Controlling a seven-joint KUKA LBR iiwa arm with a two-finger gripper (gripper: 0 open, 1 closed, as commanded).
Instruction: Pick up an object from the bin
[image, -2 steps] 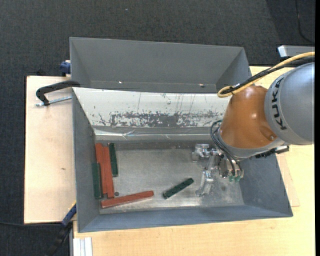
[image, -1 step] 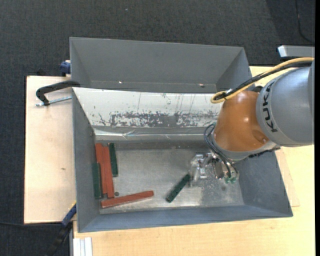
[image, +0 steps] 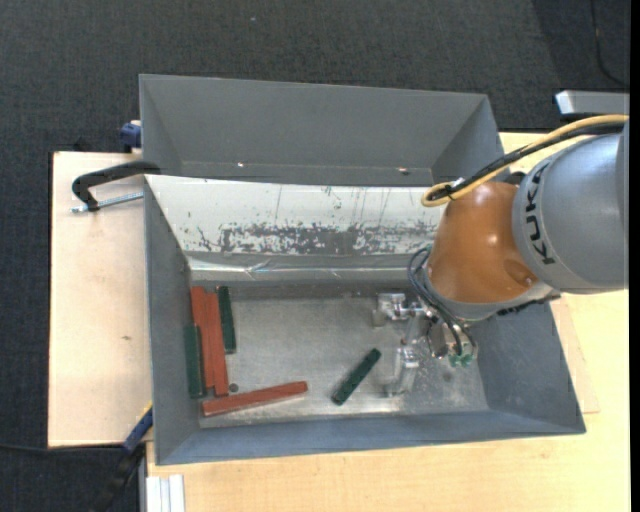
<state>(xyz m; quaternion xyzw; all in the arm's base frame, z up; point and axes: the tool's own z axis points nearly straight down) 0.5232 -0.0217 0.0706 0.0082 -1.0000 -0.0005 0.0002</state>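
Nearest to me, along the front wall of the bin (image: 350, 432), a red stick (image: 256, 397) lies flat and almost parallel with that wall. Its left end meets the foot of a bundle on the left side.

Just behind it and to the right, a short dark green stick (image: 357, 376) lies on a slant on the bare floor, apart from everything else. I judge it the natural pick for that reason: nothing leans on it, and there is free floor on both of its long sides.

The tool (image: 408, 368) hangs low over the floor just beside the upper right end of that green stick. It sits below the orange wrist cover (image: 480, 250), and the arm reaches in over the right wall. I cannot tell whether the tool is released or clenched, so I will not claim it grasps anything.

Further back on the left, long red sticks (image: 208, 335) lie lengthwise along the left wall, flanked by thin dark green strips (image: 227, 320). Packed that tightly against the wall, they would leave little room to close around one piece.

Beyond everything, the scuffed far wall (image: 300, 238) rises steeply.
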